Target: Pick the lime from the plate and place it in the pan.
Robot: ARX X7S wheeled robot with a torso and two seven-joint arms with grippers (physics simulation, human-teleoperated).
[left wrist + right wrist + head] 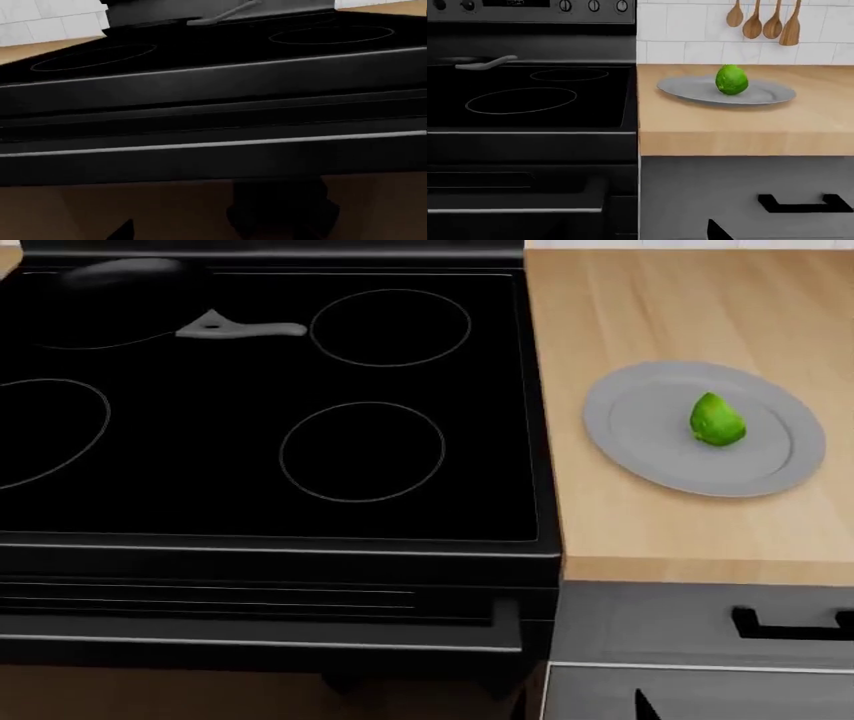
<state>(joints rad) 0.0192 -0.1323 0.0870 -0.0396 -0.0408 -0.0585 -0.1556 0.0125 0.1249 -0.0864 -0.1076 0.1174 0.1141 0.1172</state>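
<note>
Lime sitting on the plate, pan waiting on the stove.

Nearest, a grey drawer [694,640] is sitting under a wooden counter [667,530] beside the black stove [267,490]. The lime [717,421] is resting upright on the plate [641,440], well apart from both grippers, which are showing only dark tips, so I cannot tell their jaw state. Farther back, the pan [127,275] is sitting at the stove's far left, with wooden spoons [764,22] hanging on the tiled wall [694,30].

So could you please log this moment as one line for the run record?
lime: on plate, untouched | pan: back-left of stove | pincers: state unseen, none near lime | phase: pre-reach
</note>
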